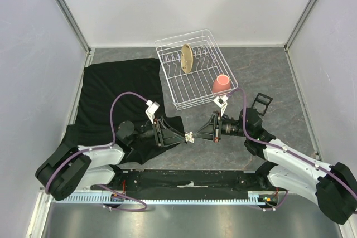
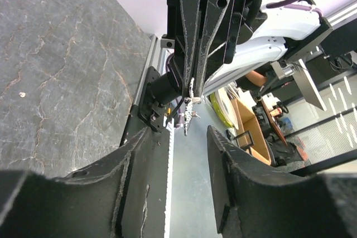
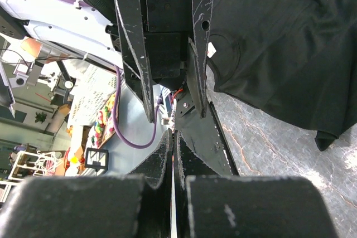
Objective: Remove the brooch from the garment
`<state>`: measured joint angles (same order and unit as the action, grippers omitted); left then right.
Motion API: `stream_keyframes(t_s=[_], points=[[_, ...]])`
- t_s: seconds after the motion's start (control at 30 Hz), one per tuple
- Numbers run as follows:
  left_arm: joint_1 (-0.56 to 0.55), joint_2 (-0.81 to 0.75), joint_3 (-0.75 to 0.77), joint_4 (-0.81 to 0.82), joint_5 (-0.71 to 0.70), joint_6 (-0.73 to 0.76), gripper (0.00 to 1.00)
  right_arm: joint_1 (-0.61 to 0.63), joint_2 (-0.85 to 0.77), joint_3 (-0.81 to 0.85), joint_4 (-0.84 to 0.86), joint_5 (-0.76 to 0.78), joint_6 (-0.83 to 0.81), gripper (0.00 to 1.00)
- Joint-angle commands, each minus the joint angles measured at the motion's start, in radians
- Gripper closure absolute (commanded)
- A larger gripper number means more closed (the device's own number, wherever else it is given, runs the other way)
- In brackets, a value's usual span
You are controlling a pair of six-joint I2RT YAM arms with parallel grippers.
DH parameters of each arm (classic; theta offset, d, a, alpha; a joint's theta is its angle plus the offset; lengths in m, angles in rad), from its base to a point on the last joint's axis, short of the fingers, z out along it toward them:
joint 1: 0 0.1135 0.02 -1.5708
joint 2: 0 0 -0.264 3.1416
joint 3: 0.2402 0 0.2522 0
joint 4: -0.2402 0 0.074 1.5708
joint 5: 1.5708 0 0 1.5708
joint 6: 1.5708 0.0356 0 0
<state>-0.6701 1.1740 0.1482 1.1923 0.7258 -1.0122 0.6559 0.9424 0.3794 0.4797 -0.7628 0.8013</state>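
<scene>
The brooch (image 1: 189, 136), a tiny whitish flower pin, hangs in the air between my two grippers, over the grey table just off the garment's near corner. My right gripper (image 1: 196, 135) is shut on it, and the brooch (image 3: 173, 116) pokes out just past the closed fingertips (image 3: 167, 137). My left gripper (image 1: 179, 136) faces it from the left and stands open. In the left wrist view the brooch (image 2: 189, 107) sits ahead of the left gripper (image 2: 179, 132), with nothing between its fingers. The black garment (image 1: 117, 87) lies wrinkled on the left, and the garment (image 3: 279, 43) appears apart from the brooch.
A white wire dish rack (image 1: 207, 41) stands at the back middle with a tan plate (image 1: 187, 58) and a pink cup (image 1: 221, 84) in it. A small black square frame (image 1: 261, 103) lies to the rack's right. Walls close in on three sides.
</scene>
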Motion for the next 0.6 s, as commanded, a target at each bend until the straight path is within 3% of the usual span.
stream_keyframes(t_s=[0.0, 0.17, 0.57], points=[[-0.008, 0.055, -0.009, 0.242, 0.026, -0.080, 0.51, -0.004, 0.012, -0.010, 0.074, -0.003, 0.012, 1.00], [-0.022, 0.090, 0.014, 0.251, 0.029, -0.086, 0.59, -0.004, 0.019, -0.010, 0.088, -0.004, 0.013, 1.00], [-0.026, 0.111, 0.022, 0.274, 0.034, -0.089, 0.67, -0.002, 0.044, -0.025, 0.106, -0.012, 0.013, 1.00]])
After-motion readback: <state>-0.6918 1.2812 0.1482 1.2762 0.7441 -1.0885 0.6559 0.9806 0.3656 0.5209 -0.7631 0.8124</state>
